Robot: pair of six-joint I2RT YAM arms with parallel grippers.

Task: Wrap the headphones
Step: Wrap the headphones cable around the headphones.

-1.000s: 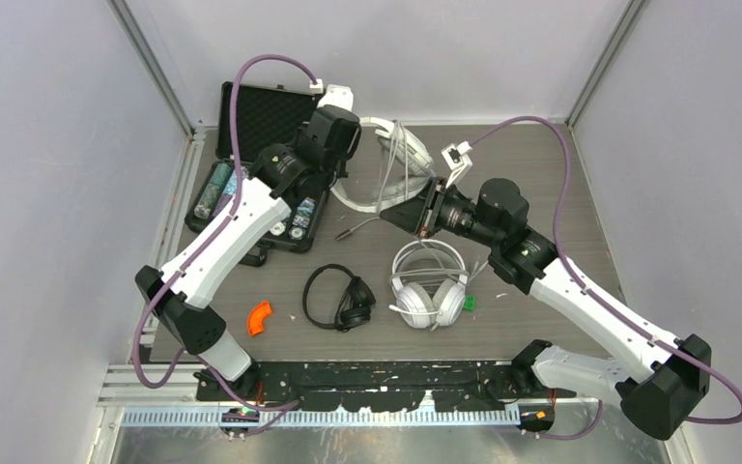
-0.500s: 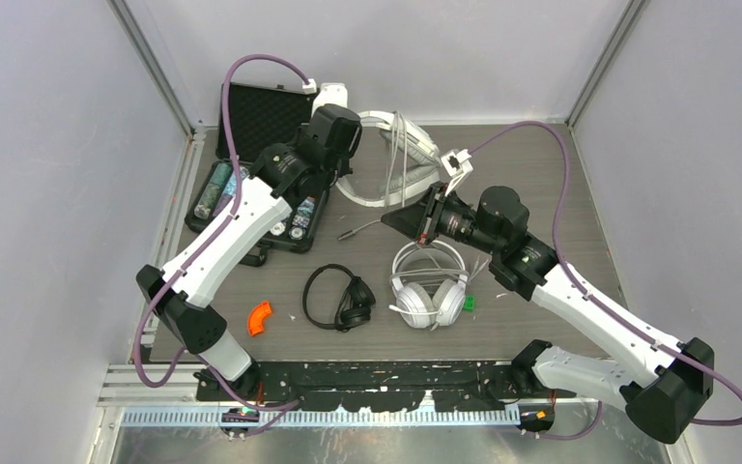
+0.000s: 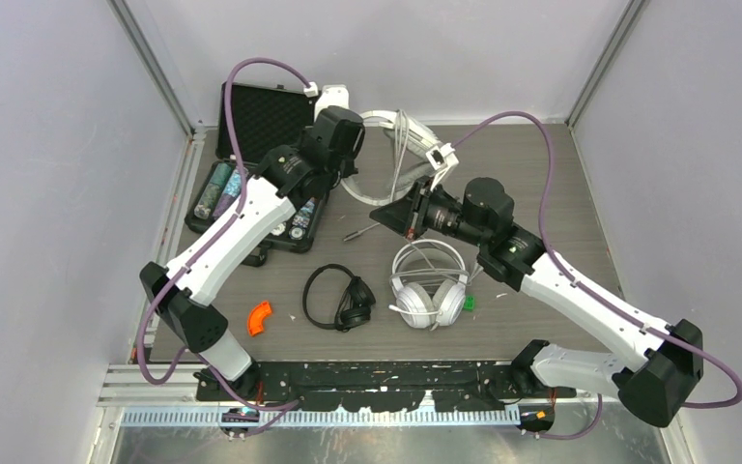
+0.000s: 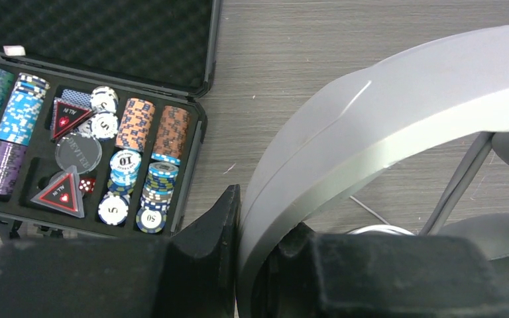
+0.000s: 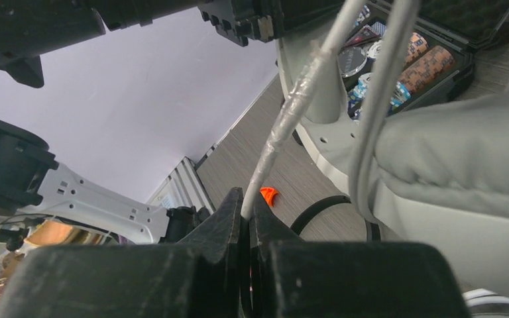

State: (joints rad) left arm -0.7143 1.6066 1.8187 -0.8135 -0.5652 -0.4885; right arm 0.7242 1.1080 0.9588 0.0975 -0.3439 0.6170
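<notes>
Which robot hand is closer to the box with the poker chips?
Left. The left gripper grips the band of the white headphones just right of the chip case. The right gripper pinches the cord farther right, mid-table.

- Left arm [image 3: 240,230]: white shell links between bulky black joint housings.
- Right arm [image 3: 589,302]: same white links, black joints.
- Purple cable [image 3: 271,62] loops beside each arm, ending at a white wrist plug.
- Pincer fingers [image 4: 207,246]: matte black, wedge-shaped.
</notes>
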